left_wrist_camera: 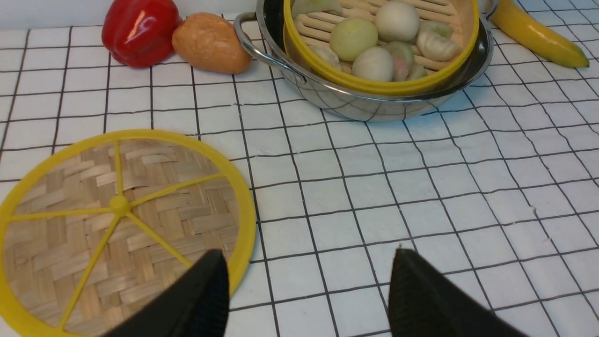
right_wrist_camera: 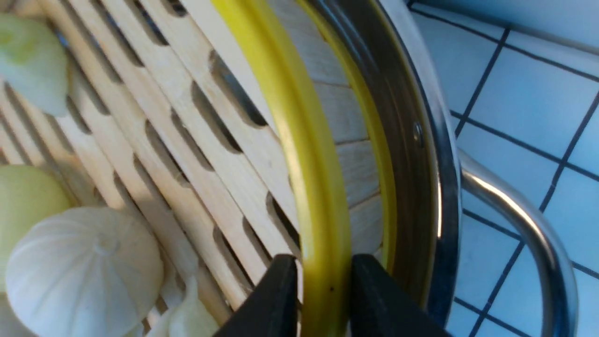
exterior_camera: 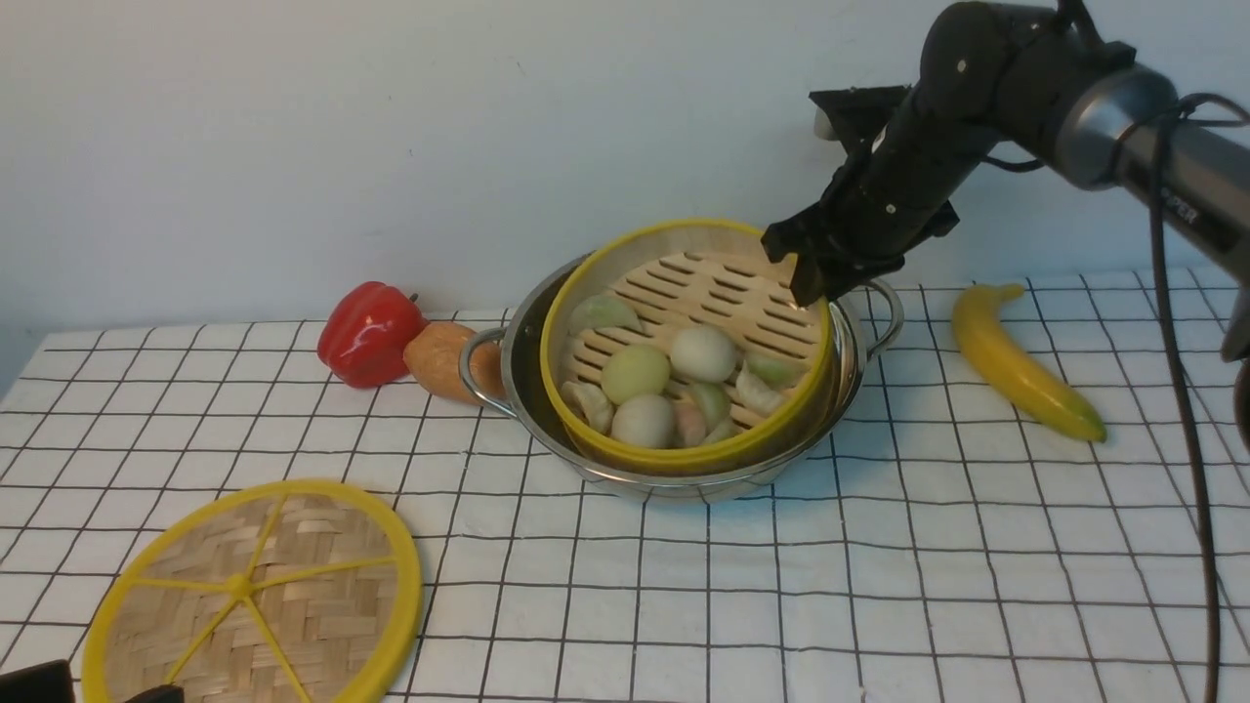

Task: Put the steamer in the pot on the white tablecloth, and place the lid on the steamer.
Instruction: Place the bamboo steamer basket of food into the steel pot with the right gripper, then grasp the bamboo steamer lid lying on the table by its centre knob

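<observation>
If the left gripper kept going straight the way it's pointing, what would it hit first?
Most likely bare white tablecloth, beside the lid and well short of the pot; depth is hard to judge.

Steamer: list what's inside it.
Pale buns and dumplings crowd the near side of the steamer's slatted floor; the far side is mostly bare. Slats beneath the food are hidden, as is the pot's bottom.

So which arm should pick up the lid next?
Probably left: the left gripper is open right beside the lid, while the right gripper straddles the rim of the steamer, farther from it.
</observation>
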Controlling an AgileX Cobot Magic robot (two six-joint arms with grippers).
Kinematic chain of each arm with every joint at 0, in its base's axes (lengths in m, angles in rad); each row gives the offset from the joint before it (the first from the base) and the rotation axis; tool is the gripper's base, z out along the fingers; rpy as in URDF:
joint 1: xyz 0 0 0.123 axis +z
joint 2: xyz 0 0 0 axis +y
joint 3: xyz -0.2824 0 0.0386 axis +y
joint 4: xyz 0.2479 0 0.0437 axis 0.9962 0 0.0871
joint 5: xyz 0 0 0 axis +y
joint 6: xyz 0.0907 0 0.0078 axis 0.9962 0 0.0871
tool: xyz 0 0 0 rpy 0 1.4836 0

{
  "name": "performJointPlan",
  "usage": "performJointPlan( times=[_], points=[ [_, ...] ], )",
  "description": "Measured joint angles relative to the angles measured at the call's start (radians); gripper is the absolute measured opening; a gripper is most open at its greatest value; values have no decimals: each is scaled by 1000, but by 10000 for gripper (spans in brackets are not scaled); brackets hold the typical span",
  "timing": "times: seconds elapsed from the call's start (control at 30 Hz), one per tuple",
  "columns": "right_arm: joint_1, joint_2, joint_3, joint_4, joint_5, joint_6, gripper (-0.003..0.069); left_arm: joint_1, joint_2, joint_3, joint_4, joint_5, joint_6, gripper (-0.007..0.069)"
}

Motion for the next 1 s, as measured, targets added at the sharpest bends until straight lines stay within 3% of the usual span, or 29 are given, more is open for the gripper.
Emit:
performJointPlan(
  times=[0.4, 0.63, 0.87, 1.0],
  points=[
    [0, -10, -1, -1, 1, -38, 330, 0, 0, 0, -1, 36, 0, 432],
    [0, -16, -2, -75, -2, -101, 351, 0, 0, 0, -2, 38, 0, 432],
    [0, -50, -103, -186, -6, -32, 249, 0, 0, 0, -2, 38, 0, 432],
    [0, -67, -207, -195, -5, -10, 85, 0, 0, 0, -2, 38, 0, 432]
  ],
)
